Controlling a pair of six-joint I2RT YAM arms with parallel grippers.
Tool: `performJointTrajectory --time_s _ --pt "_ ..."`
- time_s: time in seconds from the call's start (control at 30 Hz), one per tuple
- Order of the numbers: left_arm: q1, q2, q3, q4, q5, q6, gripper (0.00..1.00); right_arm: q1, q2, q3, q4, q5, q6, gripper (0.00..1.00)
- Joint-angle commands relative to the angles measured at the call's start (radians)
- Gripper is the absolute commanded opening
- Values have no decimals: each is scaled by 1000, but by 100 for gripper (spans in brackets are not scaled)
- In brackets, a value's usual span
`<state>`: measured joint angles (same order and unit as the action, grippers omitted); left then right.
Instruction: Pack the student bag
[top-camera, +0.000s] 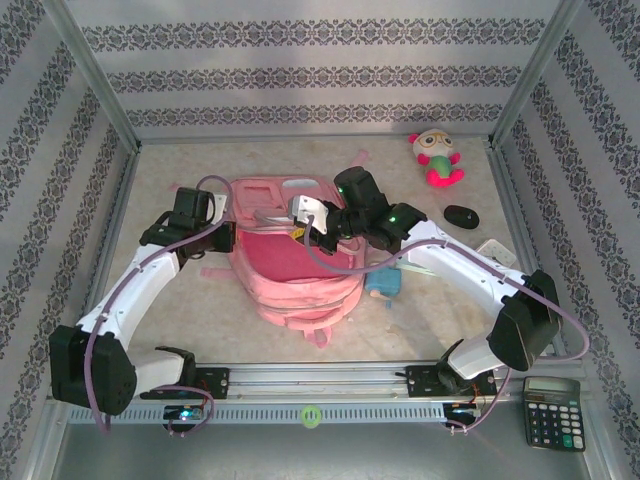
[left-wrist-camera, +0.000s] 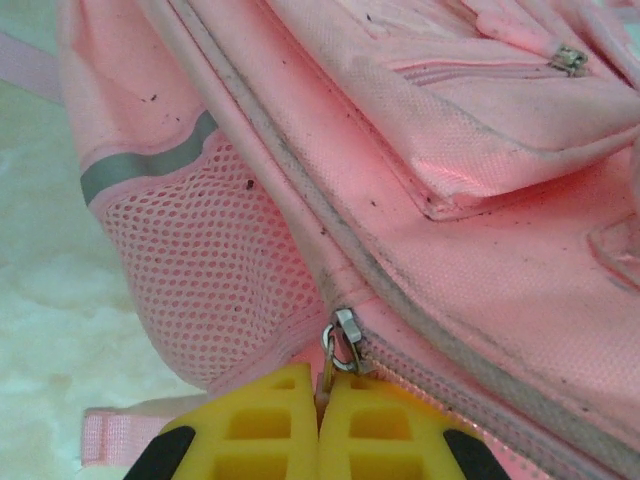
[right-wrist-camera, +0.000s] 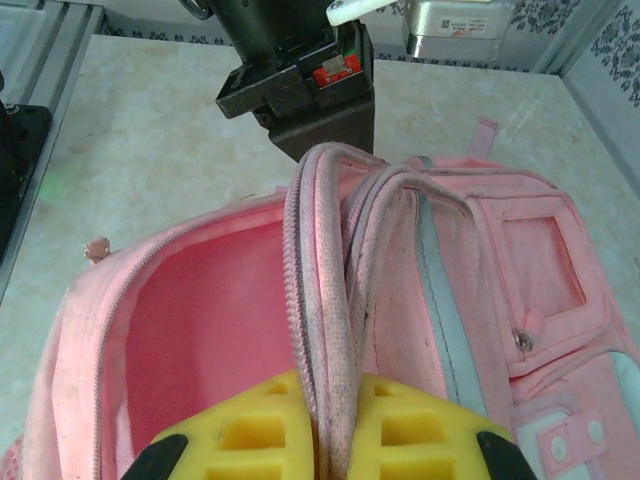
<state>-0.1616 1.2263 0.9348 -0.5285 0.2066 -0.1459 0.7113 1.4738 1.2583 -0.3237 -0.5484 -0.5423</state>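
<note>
1. The student bag (top-camera: 300, 275) lies flat in the middle of the table (top-camera: 170, 170), its opened top towards the near edge and its bottom towards the far edge.
2. Bare tabletop runs along the left edge and into the far-left corner. There is less room on the right side.
3. On that right side a plush toy (top-camera: 437, 158) sits near the far-right corner and a computer mouse (top-camera: 461, 215) lies just nearer than it. A blue object (top-camera: 383, 284) is tucked against the bag's right side under the right arm, and a calculator (top-camera: 552, 412) lies at the near-right corner.
4. The left claw (top-camera: 228, 238) meets the bag's left side, and the right claw (top-camera: 303, 228) is over the middle of the bag. From overhead their fingers are too small to read.
5. The left wrist view shows the yellow fingers pressed together, pinching the metal zip pull (left-wrist-camera: 344, 338) beside the mesh side pocket (left-wrist-camera: 210, 270).
6. The right wrist view shows that claw pinched shut on the folded rim (right-wrist-camera: 318, 280) of the opening. The main compartment (right-wrist-camera: 190, 320) gapes to one side of it and a window pocket (right-wrist-camera: 540, 265) lies on the other. The left arm's wrist (right-wrist-camera: 300, 80) stands just beyond the rim.
</note>
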Motion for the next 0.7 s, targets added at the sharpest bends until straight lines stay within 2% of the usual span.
performJointTrajectory --time_s 0.0,0.03,0.1,0.13,0.17,0.23,0.3,0.47,0.53,0.57,0.67 --pt "71 33 1 22 -244 -34 0 -2 -102 67 33 -58 63 0" --pt "71 33 4 28 -234 -29 1 0 -95 72 41 -31 82 0" --pt "71 15 16 31 -193 -6 27 -1 -70 85 55 19 118 0" --pt "71 -8 21 35 -169 8 44 -1 -52 97 55 32 127 0" --pt "71 -37 25 35 -143 25 54 -1 -34 109 56 36 138 0" --pt "71 -106 25 48 -99 65 58 0 -6 132 60 46 172 0" --pt "71 -188 5 78 -12 146 58 3 13 149 69 39 184 0" --pt "70 -348 -56 102 411 473 60 24 60 175 78 16 181 0" --pt "68 -383 -81 122 517 565 70 33 73 182 79 7 177 0" --pt "67 -397 -101 158 544 588 73 38 79 185 80 1 177 0" --pt "62 -403 -135 245 592 649 74 54 90 187 81 -15 174 0"
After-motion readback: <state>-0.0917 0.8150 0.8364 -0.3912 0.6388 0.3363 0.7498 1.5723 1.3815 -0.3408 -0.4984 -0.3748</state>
